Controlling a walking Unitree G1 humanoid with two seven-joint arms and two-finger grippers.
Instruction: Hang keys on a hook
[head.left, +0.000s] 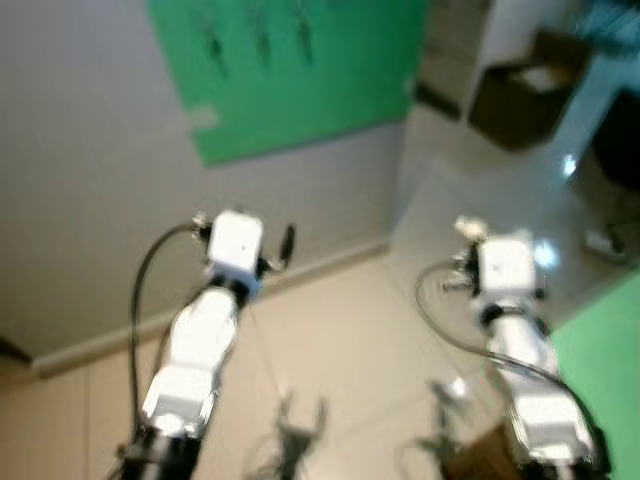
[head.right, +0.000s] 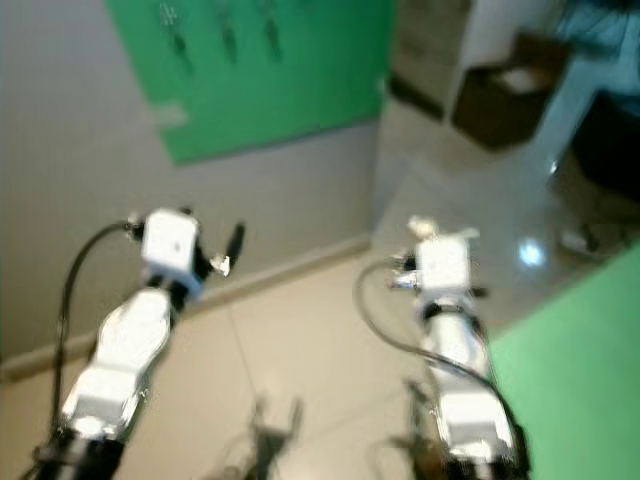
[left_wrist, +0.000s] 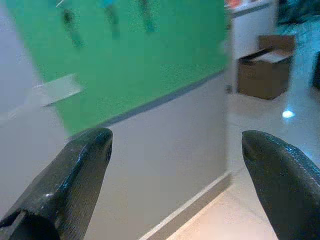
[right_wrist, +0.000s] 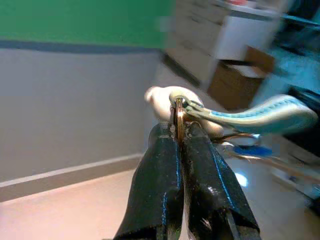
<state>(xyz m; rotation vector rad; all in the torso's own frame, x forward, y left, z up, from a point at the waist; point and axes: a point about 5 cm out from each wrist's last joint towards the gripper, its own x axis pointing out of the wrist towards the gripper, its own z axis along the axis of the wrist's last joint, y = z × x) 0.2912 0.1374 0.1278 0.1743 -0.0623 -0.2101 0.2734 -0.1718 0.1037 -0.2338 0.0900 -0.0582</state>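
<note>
A brown cardboard box (left_wrist: 265, 66) is standing open on the glossy pale floor (head.left: 330, 350) beside a white cabinet (left_wrist: 252, 22), well apart from both arms; a pale flap or sheet is showing inside it, and the blur is hiding anything more.

The right hand (right_wrist: 181, 131) is holding its two long black fingers (right_wrist: 160, 180) pressed together on a thin brass-coloured key ring (right_wrist: 178, 120), which is standing edge-on in the seam between the tips; a rounded white fob (right_wrist: 162, 102) is sitting on the ring just past the fingertips, and a pale blue-and-white strap (right_wrist: 260, 114) is trailing away from it to one side; further thin pieces are hanging under the strap, too blurred to name. From the head views the right arm (head.left: 510, 290) is reaching forward over the floor, with the white fob (head.left: 468, 228) showing at its far end, near the corner of the wall.

The left hand (left_wrist: 175, 150) is holding its fingers (left_wrist: 75, 175) wide apart with nothing between them, pointing at the grey wall (head.left: 90, 200); the left arm (head.left: 225, 270) is raised in front of that wall.

A large green board (head.left: 300, 70) is hanging on the upper wall, above and ahead of both hands; three dark hooks (head.left: 258, 38) are sitting in a row near its top edge, smeared by blur; a small pale label (left_wrist: 55, 90) is lying across its lower left edge. A pale skirting strip (head.left: 200, 320) is running along the foot of the wall. Another green panel (head.right: 570, 370) is filling the space at the right, just beside the right arm; dark tangled shapes (head.left: 295, 440) are lying low between the arms, too blurred to tell.
</note>
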